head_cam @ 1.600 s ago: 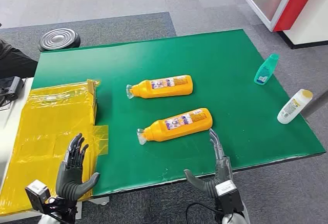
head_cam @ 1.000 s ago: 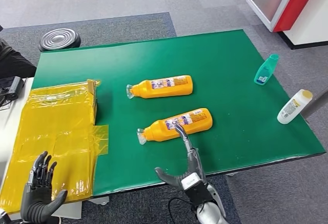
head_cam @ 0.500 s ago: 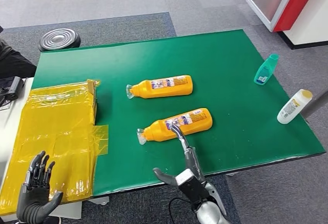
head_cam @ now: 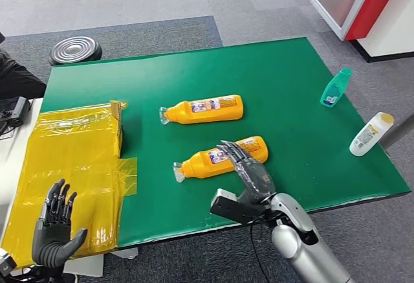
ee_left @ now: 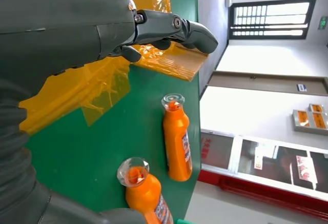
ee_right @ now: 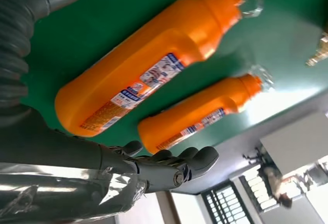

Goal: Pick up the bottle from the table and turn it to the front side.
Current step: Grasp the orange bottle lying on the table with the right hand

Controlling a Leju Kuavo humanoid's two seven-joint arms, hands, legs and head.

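On the table [head_cam: 293, 95], the near bottle [head_cam: 205, 162] lies on its side directly under the fingers [head_cam: 239, 155] of the right hand [head_cam: 249, 176], its cap end pointing left of them. The far bottle [head_cam: 204, 109] lies parallel, beyond the fingertips, well apart. Two small bottles [head_cam: 336, 88] [head_cam: 370, 134] lie far to the fingers' right, near the table edge. A plastic-wrapped package [head_cam: 73, 160] sits left, just ahead of the left hand [head_cam: 54, 228] and its fingers [head_cam: 58, 202].

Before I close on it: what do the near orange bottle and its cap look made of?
Near orange bottle: looks like glossy opaque plastic, showing soft highlights, with a printed label. Its cap seems clear plastic, orange showing through it. Right hand hovers over it, open.
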